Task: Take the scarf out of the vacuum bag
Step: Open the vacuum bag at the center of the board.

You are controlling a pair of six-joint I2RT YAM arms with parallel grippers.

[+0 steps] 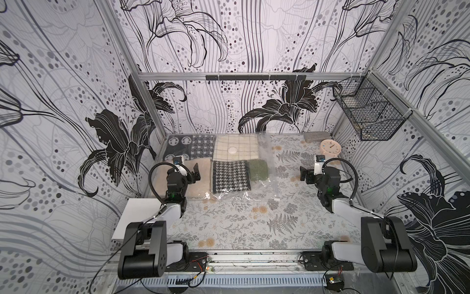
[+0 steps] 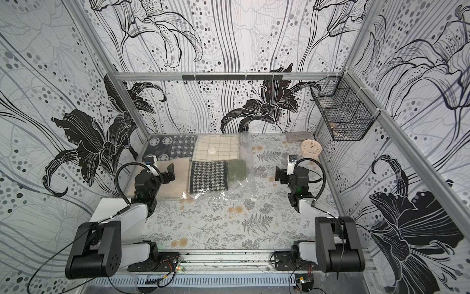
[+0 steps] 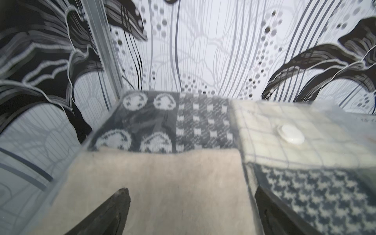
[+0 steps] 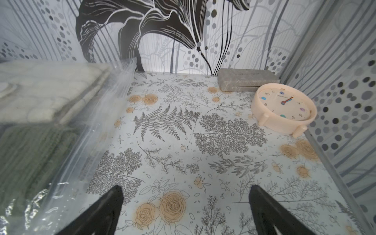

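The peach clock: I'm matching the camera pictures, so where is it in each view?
Both top views: the clock sits at the far right, in front of the grey block.
Left wrist: not in it.
Right wrist: clock beside the grey block, near the side wall.
Shared landmark: the cream checked cloth.

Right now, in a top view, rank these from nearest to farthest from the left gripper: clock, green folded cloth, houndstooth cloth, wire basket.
1. Houndstooth cloth, in the vacuum bag, just beside the left gripper.
2. Green folded cloth, in the bag, next over to the right.
3. Clock, on the table by the right wall.
4. Wire basket, hung high on the right wall.
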